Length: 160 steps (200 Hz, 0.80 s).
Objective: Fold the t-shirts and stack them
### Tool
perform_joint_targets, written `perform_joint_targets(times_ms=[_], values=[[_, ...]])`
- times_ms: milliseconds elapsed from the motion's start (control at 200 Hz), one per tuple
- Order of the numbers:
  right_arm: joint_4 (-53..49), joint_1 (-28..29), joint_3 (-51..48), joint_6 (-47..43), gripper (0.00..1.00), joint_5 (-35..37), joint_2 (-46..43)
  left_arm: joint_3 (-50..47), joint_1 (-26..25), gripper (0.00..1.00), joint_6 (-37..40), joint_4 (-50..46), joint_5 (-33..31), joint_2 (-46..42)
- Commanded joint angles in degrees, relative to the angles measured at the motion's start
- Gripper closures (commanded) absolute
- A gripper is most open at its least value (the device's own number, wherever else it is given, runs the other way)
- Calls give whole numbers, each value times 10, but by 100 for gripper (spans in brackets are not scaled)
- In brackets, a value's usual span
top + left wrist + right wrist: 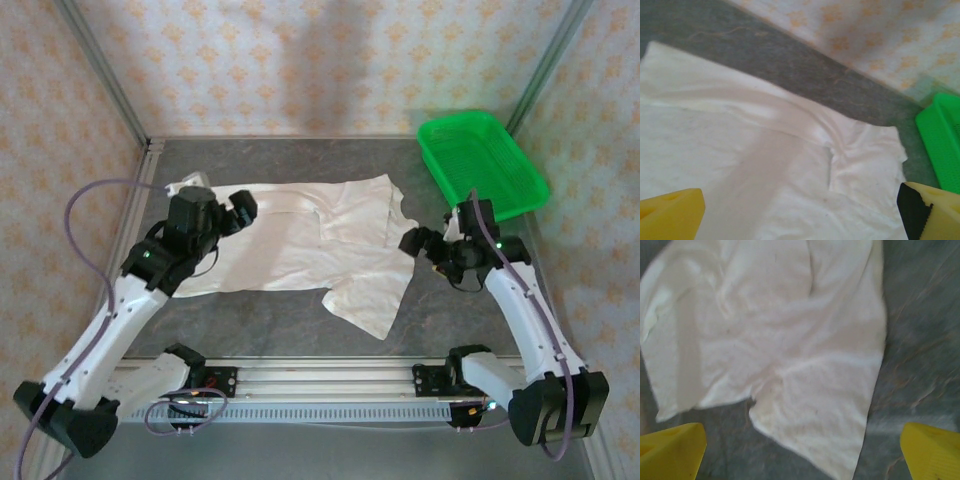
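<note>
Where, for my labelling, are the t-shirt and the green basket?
t-shirt [300,240], top external view, middle of its body.
green basket [482,160], top external view, its bare mesh floor.

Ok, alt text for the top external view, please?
A white t-shirt lies spread on a grey table. The robot's left gripper is over its left end, the right gripper beside its right edge; a green basket stands far right.
</note>
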Motion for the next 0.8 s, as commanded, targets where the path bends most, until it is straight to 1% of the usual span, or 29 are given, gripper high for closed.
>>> perform_joint_targets(times_ms=[0, 65, 135, 220, 275, 335, 445, 490, 590, 691, 796], values=[[-31, -1, -46, 21, 0, -129, -40, -20, 11, 0, -47, -143, -50, -28], [-51, 3, -73, 26, 3, -155, -55, -36, 22, 0, -73, -189, -42, -45], [-77, 27, -100, 27, 6, -168, -62, -66, 37, 0, -94, -202, -12, -65], [-88, 91, -130, 44, 11, -134, -68, -95, 50, 0, -121, -223, 2, -84], [-85, 129, -155, 65, 18, -108, -71, -116, 61, 0, -131, -231, 7, -89], [-76, 142, -182, 83, 26, -96, -79, -139, 74, 1, -135, -231, 18, -93], [-56, 146, -210, 106, 33, -90, -98, -170, 104, 1, -131, -238, 25, -97], [-43, 150, -218, 112, 34, -94, -96, -179, 119, 1, -125, -238, 30, -101], [-11, 171, -231, 136, 43, -98, -76, -190, 160, 1, -106, -237, 49, -104], [25, 200, -243, 165, 46, -84, -55, -195, 199, 1, -79, -233, 74, -91], [85, 234, -255, 203, 47, -76, -33, -195, 217, 1, -57, -217, 88, -67]])
